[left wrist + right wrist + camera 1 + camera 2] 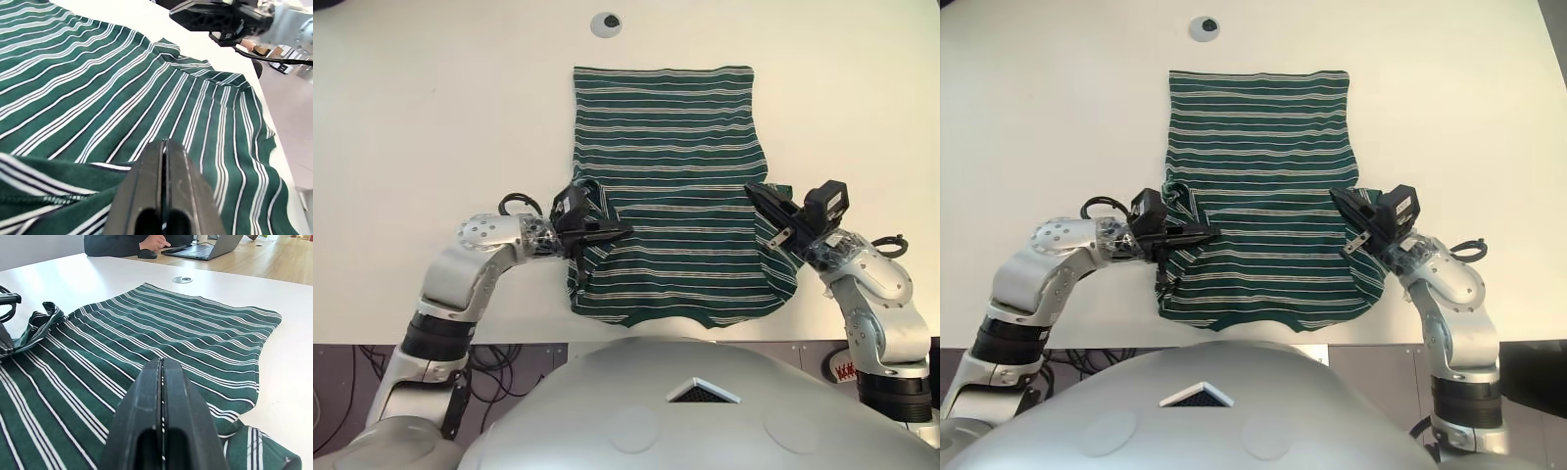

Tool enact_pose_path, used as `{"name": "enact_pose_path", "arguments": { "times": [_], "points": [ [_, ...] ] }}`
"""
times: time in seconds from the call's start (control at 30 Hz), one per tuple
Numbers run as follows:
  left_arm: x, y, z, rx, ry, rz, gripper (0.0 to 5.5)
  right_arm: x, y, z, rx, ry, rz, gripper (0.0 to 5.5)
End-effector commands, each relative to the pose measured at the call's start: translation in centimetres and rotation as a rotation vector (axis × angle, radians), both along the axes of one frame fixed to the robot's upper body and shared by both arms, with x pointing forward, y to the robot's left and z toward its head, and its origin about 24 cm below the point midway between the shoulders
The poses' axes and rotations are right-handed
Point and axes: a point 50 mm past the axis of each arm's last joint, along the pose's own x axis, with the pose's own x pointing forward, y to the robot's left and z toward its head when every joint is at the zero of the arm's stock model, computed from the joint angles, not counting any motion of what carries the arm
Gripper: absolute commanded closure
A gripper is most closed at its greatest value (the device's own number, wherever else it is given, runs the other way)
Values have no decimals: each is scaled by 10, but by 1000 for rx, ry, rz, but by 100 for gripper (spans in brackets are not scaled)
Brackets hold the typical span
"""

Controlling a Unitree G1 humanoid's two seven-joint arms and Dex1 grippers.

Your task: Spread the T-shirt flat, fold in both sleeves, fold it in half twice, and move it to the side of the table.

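White tabletop (431, 117) fills most of what I see from here. On it lies one T-shirt (671, 147), dark green with thin pale stripes. It sits in the middle of the table, hem at the far end, collar at the near edge by the robot. The body lies fairly flat. Its two sleeves do not: the left sleeve (587, 201) is rumpled and turned in over the chest, and the right sleeve (785, 269) is bunched at the right near corner.

The cloth looks light, soft and limp. I would expect it to sag and crease wherever it is lifted, and to drag across the smooth table rather than slide as a sheet. The best holds look like the sleeve cuffs or shoulder seams, where the fabric is doubled.

Two grippers are over it, one per side. The left gripper (619, 233) points inward across the left sleeve, its fingers pressed together. Cloth is heaped against it, but I see none pinched at the tips. The right gripper (754, 193) hovers over the right shoulder, also closed with nothing between the fingers.

One small round grommet (605, 23) sits at the far edge.
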Motion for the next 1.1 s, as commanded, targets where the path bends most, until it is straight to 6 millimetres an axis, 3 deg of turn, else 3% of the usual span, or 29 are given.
{"name": "enact_pose_path", "arguments": {
  "times": [0.03, 0.13, 0.33, 0.4, 0.53, 0.63, 0.8, 1.1],
  "points": [
    [-5, -6, -11, 71, 8, -38, 546, -2, -1, -6, 11, 42, -24, 550],
    [-11, -6, -21, 136, 13, -66, 546, -3, -7, -9, 8, 77, -79, 550],
    [-24, -4, -30, 162, 15, -92, 470, -22, -36, -13, -32, 166, -263, 464],
    [-24, -6, -29, 133, 5, -77, 441, -37, -49, -13, -64, 207, -312, 432],
    [-25, -13, -10, -50, -68, -67, 438, -63, -77, -15, -139, 301, -392, 380],
    [-22, -13, 5, -172, -113, -30, 438, -76, -87, -24, -173, 375, -404, 380],
    [-16, -9, 13, -214, -148, 24, 438, -81, -81, -36, -113, 442, -349, 380],
    [0, 0, 23, -228, -190, 150, 438, -84, -78, -42, -128, 467, -305, 529]
  ]
}}
